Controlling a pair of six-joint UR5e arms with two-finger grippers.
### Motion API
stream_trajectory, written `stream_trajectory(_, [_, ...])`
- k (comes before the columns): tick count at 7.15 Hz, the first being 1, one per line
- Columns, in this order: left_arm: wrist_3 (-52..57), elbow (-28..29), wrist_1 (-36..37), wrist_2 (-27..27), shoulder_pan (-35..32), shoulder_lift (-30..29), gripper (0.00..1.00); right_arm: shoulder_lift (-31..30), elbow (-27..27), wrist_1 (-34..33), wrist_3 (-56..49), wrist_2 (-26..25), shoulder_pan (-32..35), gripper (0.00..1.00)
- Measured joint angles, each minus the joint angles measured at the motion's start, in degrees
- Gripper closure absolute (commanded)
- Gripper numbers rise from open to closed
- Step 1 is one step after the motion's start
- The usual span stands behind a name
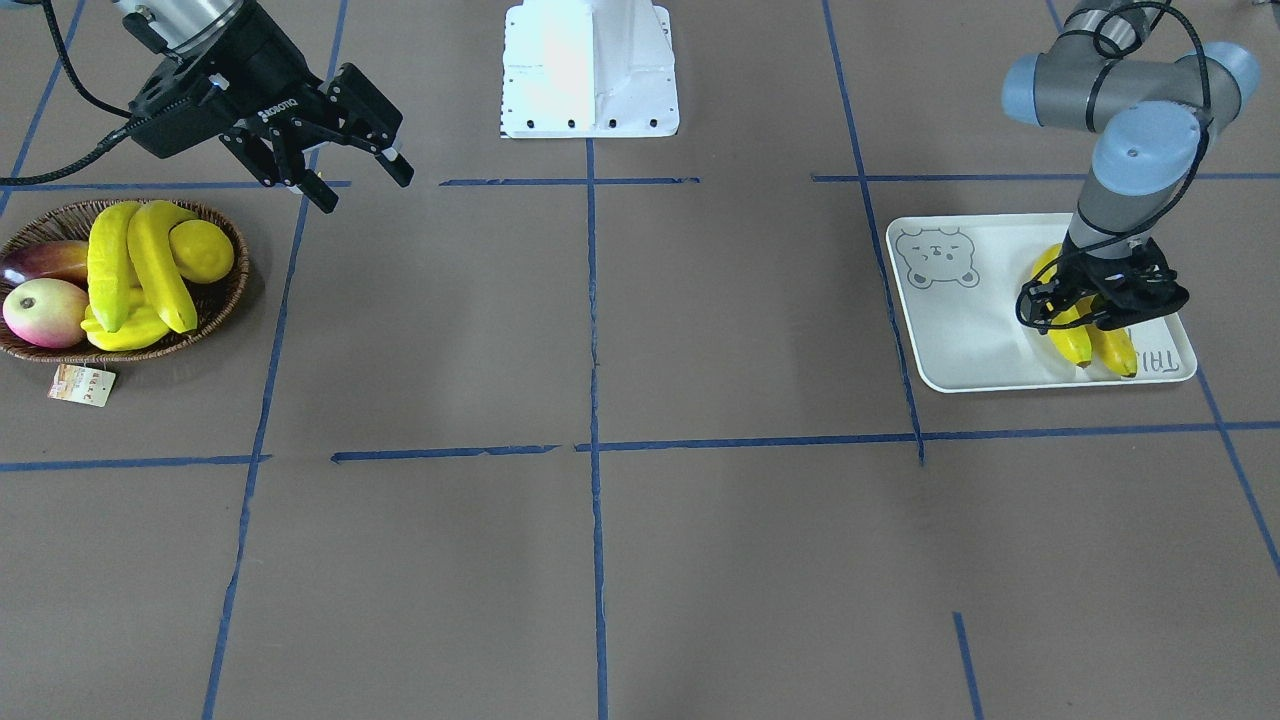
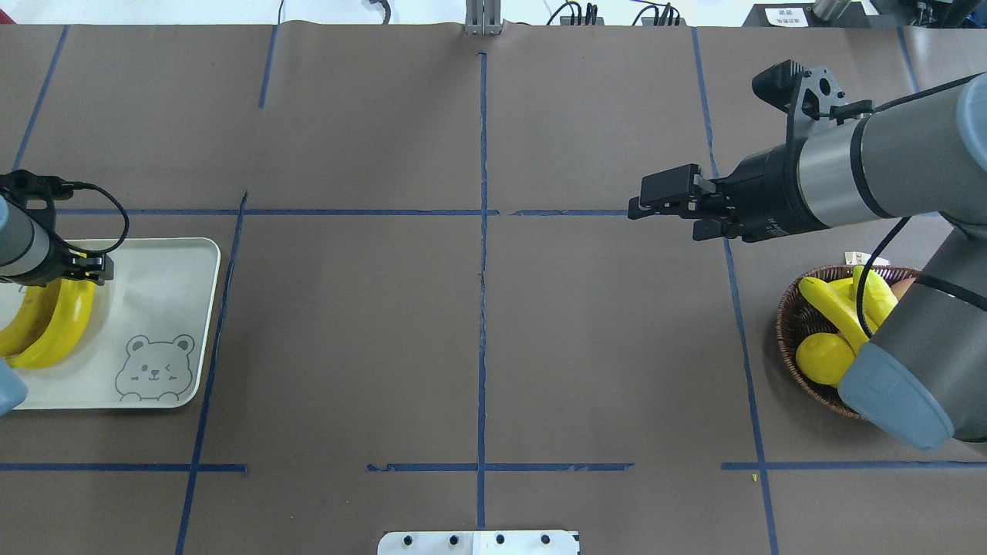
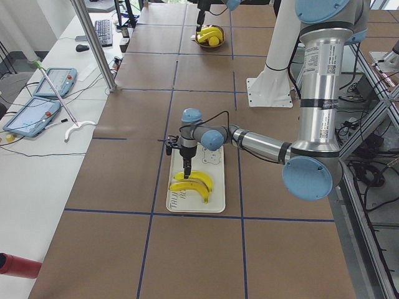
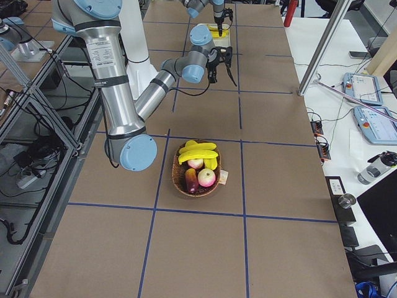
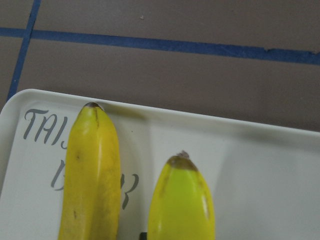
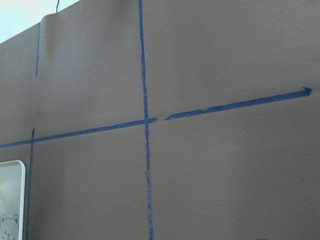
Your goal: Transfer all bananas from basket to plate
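Brown paper covers the tabletop (image 1: 700, 330), marked into squares by blue tape lines (image 1: 592, 300).

From across the table, a shallow oval brown woven wicker basket (image 1: 232, 295) sits at the robot's right end, with its small paper tag (image 1: 82, 385) lying just beside it. Two long curved greenish-yellow bananas (image 1: 158, 262) lie side by side on top of the heap. A round yellow lemon (image 1: 205, 250) touches one of them, a ribbed yellow fruit (image 1: 125, 332) lies under them, and two reddish mangoes (image 1: 45, 312) lie beside them. The right hand (image 1: 365, 188), black and marked "ROBOTIQ" in white, hangs in the air apart from the basket, fingers spread wide and holding nothing.

At the other end lies a flat white rounded-rectangle plate (image 1: 960, 345) with a grey bear face (image 1: 937, 258). Two more bananas (image 1: 1072, 342) lie together on the side away from the bear. The left hand (image 1: 1095, 320) points straight down onto them and hides their upper halves; I cannot tell whether it grips one.

From overhead, the right arm's grey elbow (image 2: 902, 385) covers part of the basket.

The left wrist camera reads grey "TAI" on the plate. The rest of the lettering runs under a deeper yellow, brown-specked banana (image 5: 92, 175), with a greener, dark-tipped one (image 5: 182, 200) just beside it.
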Motion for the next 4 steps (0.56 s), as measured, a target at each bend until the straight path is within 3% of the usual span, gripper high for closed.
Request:
stream_trajectory(2, [1.8, -3.41, 0.58, -5.02, -3.35, -0.51, 0.01, -2.58, 0.83, -0.01, -1.65, 0.27, 1.29, 0.0])
stream_trajectory(4, [0.78, -6.64, 0.88, -10.15, -4.25, -2.01, 0.01, -11.65, 2.32, 0.13, -7.96, 0.19, 2.75, 0.0])
